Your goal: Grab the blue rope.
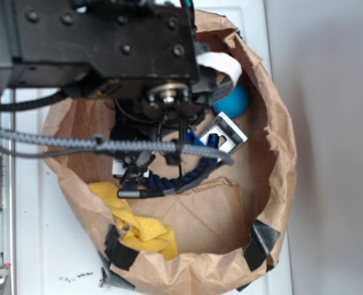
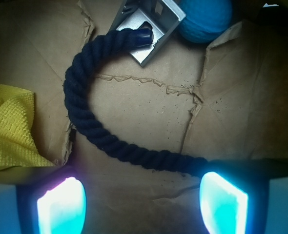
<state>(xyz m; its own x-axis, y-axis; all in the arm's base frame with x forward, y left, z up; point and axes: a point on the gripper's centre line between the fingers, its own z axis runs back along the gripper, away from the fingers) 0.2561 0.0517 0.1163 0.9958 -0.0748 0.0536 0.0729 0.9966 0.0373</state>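
The blue rope (image 2: pixel 90 122) is thick, dark navy and twisted. It curves across the brown paper floor, one bound end lying on a silver metal bracket (image 2: pixel 156 22), the other running behind the right fingertip. In the exterior view the blue rope (image 1: pixel 191 175) shows partly under the arm. My gripper (image 2: pixel 141 202) hangs just short of the rope, open, with only bare paper between its glowing pads (image 2: pixel 61 207). The exterior view shows the gripper (image 1: pixel 135 178) down inside the bag.
A brown paper bag (image 1: pixel 277 147) with tall crumpled walls encloses everything. A yellow cloth (image 2: pixel 10 124) lies to the left, a teal ball (image 2: pixel 205 19) beside the bracket. A grey braided cable (image 1: pixel 64 142) crosses the bag's opening.
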